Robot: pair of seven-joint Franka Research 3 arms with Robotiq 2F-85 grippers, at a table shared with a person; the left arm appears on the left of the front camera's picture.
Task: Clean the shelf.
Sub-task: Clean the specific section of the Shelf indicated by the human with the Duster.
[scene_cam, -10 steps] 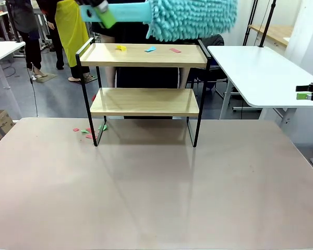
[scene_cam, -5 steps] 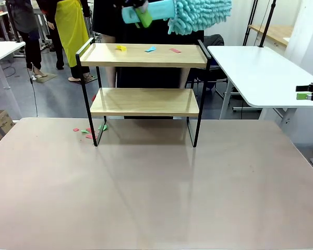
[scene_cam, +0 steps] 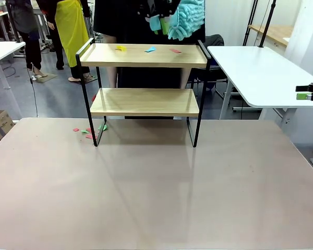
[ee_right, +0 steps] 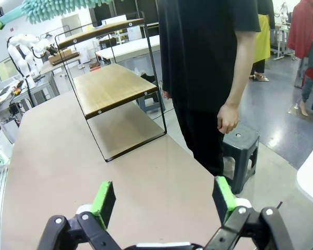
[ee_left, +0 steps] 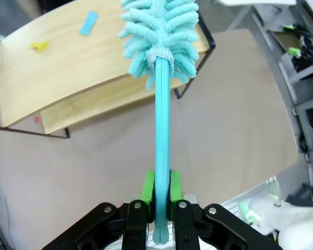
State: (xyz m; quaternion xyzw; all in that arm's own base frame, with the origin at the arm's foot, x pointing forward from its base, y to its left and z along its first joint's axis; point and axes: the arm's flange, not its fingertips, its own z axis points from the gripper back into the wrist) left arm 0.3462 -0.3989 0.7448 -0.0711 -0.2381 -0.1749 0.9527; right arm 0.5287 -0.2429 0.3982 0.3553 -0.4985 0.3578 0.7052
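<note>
Since the sweep will turn on where the duster's head sits over the top board, take the scene from the left. A few loose scraps (scene_cam: 87, 131) lie on the table (scene_cam: 156, 198) by the left front leg of the shelf (scene_cam: 146, 101), which stands at the table's far middle. On the top board (scene_cam: 190, 58) a yellow scrap (scene_cam: 120, 48) lies left of centre, a blue scrap (scene_cam: 150, 49) near the middle and a pink scrap (scene_cam: 175, 50) just right of it. The lower board looks bare.

The left gripper (ee_left: 161, 187) is clamped on the handle of the duster (scene_cam: 187, 18) and holds it above the board's right half. The handle runs straight out along the fingers and down toward the shelf. Its fluffy head hangs over the right end, apparently clear of the wood. From the head, all three scraps lie toward the robot's left, the pink one nearest and about under the head's left edge. I judge the coming move a lowering onto the board and then a leftward stroke along its length. Pushing toward the end rail may trap the scraps.

A person (ee_right: 208, 78) stands just behind the shelf. Far off at the right, the right gripper (ee_right: 164, 197) hovers with jaws spread and empty, well apart from the shelf. The left arm is plainly the nearer one.
</note>
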